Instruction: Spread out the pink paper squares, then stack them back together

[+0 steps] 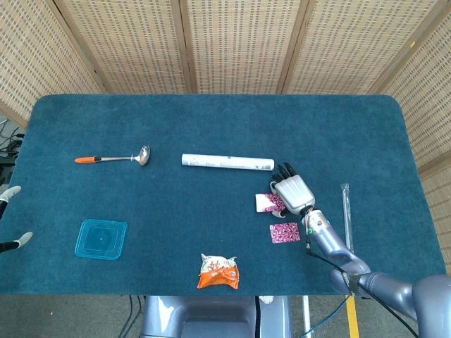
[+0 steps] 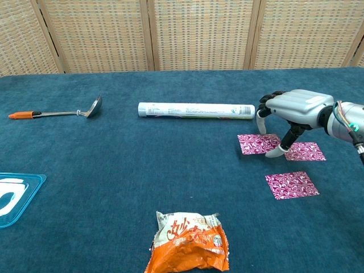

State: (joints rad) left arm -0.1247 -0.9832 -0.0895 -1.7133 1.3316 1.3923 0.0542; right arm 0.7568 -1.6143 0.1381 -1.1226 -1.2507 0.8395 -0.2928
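Right hand [image 2: 296, 108]: arched palm-down over the gap between two pink squares, fingers curled downward, a pale fingertip [image 2: 274, 152] on the near corner of the left square, touching it; whether it is held between thumb and finger cannot be told
Left hand [image 1: 10, 218]: only pale tips at the table's left edge in the head view; finger state cannot be told
Left square [image 2: 259, 143]: just below the end of the white roll [image 2: 196, 110]
Right square [image 2: 304, 151]: flat, just beside the left one, partly under the hand
Near square [image 2: 292, 185]: lying alone, apart from the other two, nearer the robot
Stage, as judged: three sheets spread singly, restacking not yet done
Handling, as judged: thin, featherlight, limp paper; likely to cling to the nap and resist a pinch
Where to take hold: press on top and slide, or lift a corner at the edge, rather than grasping the middle
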